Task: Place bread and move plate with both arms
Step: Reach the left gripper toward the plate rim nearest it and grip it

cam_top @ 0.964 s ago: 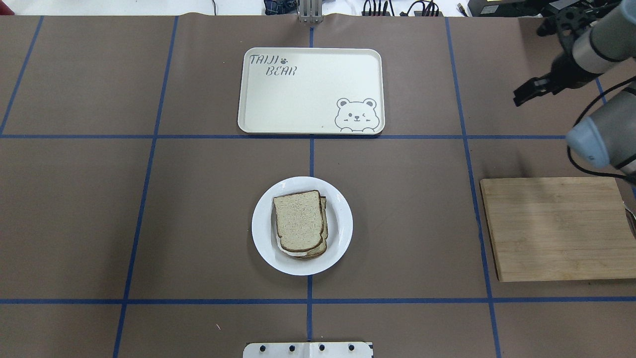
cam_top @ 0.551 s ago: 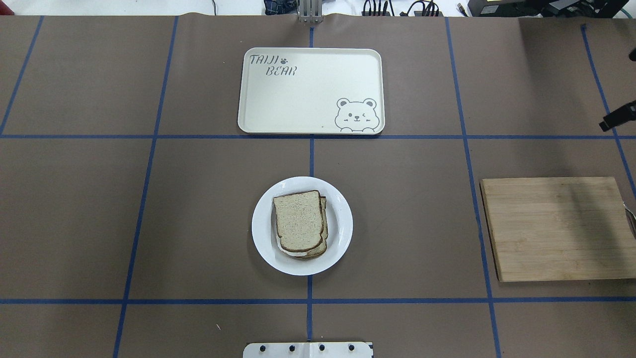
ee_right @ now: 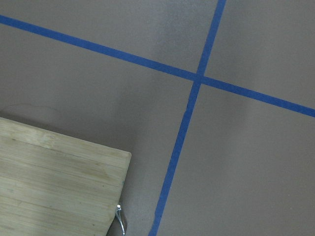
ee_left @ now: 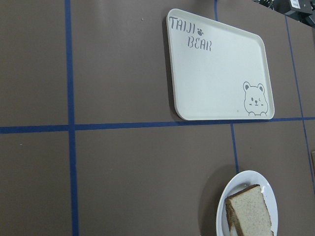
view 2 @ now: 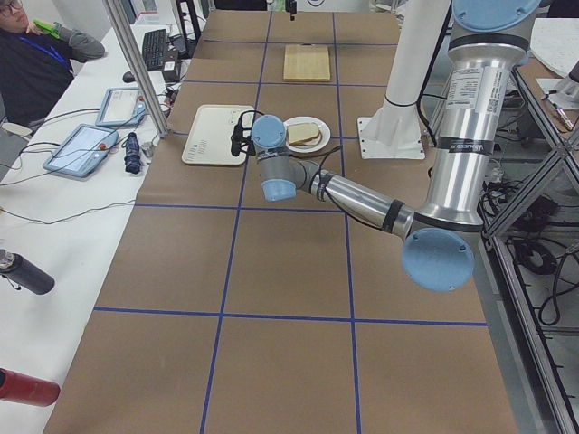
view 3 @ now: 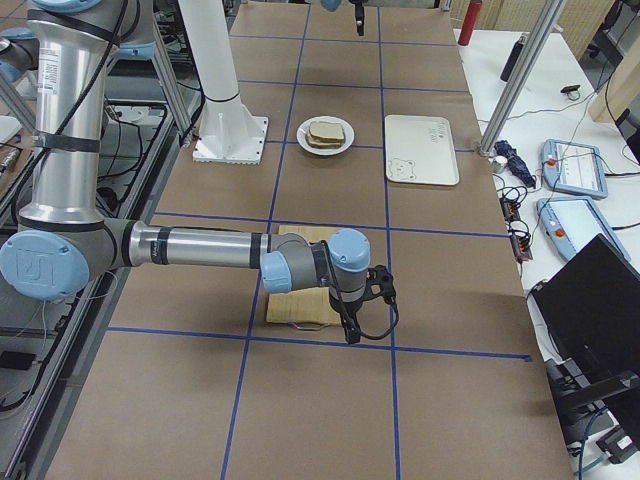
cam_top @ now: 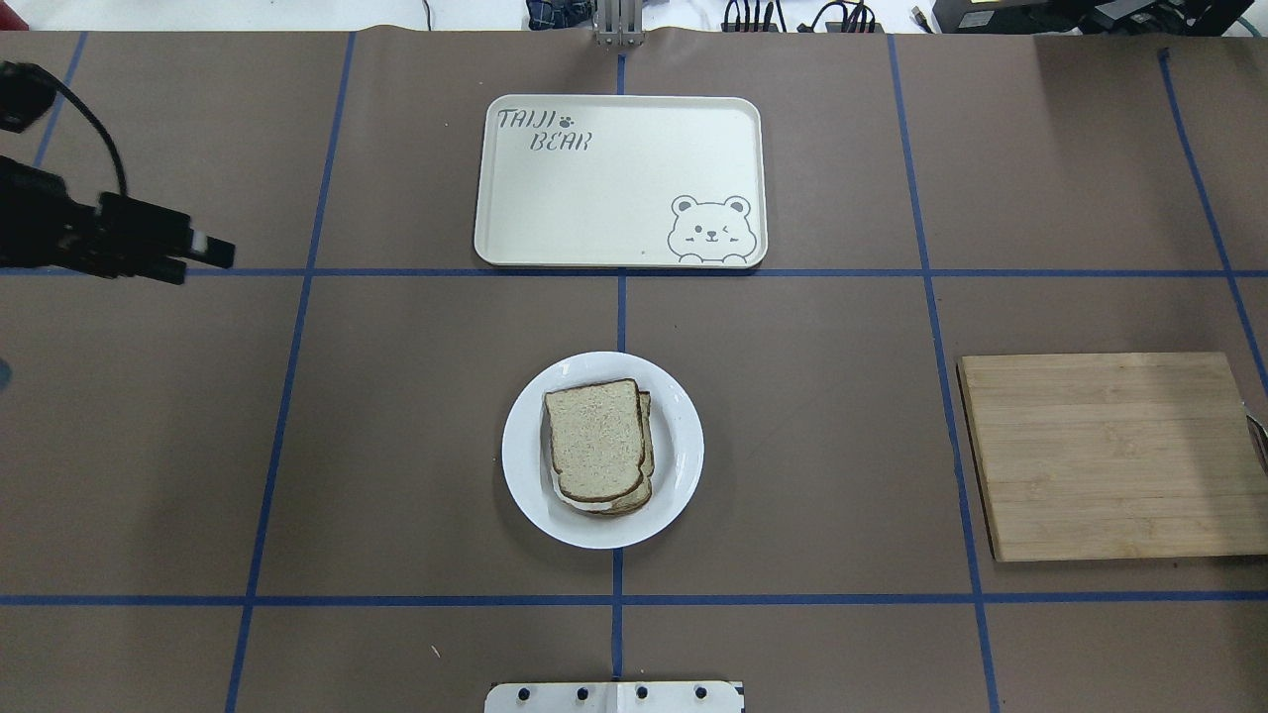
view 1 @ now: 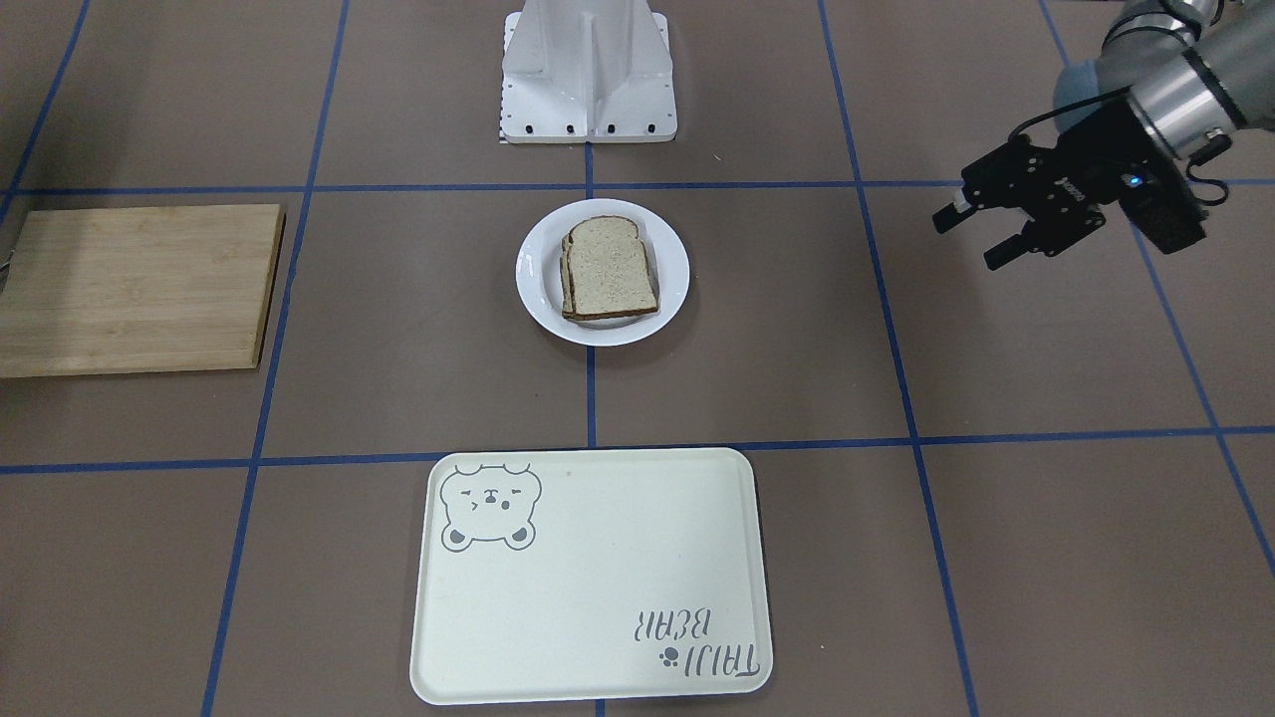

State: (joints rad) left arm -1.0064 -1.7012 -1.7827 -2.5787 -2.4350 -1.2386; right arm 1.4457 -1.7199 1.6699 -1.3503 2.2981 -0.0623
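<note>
While left hand (view 1: 966, 242) gapes empty and right hand (view 3: 348, 330) does too, one plate (view 1: 534, 271) bears two bread slices (view 1: 610, 267).

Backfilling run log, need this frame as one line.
bread: stacked on plate | plate: off tray | left claw: open, empty | right claw: near board, open, empty

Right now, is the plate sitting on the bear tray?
No, the plate rests on the table, well apart from the tray.
</note>
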